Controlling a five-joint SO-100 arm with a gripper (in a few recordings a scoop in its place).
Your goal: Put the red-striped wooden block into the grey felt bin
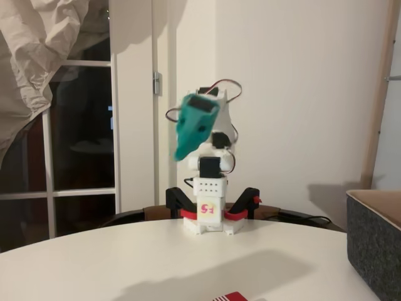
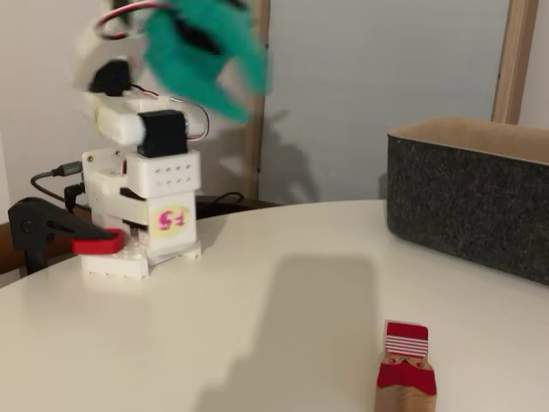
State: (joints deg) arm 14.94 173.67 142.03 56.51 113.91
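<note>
The red-striped wooden block (image 2: 405,365) stands on the white table near the front edge, with red and pale stripes on its top and bare wood below. Just its red top edge (image 1: 229,296) peeks in at the bottom of a fixed view. The grey felt bin (image 2: 467,202) sits at the right, dark speckled felt with a pale rim and tan inside, and its corner (image 1: 374,251) shows at the right edge. My teal gripper (image 2: 244,93) (image 1: 180,149) is raised high above the arm's base, motion-blurred, fingers spread, holding nothing, far from block and bin.
The white arm base (image 2: 141,219) is fixed at the table's far edge by red-and-black clamps (image 1: 243,205) (image 2: 64,233). Cables trail behind the base. A dark window (image 1: 81,157) and a crumpled pale sheet (image 1: 37,50) are at the left, beyond the table.
</note>
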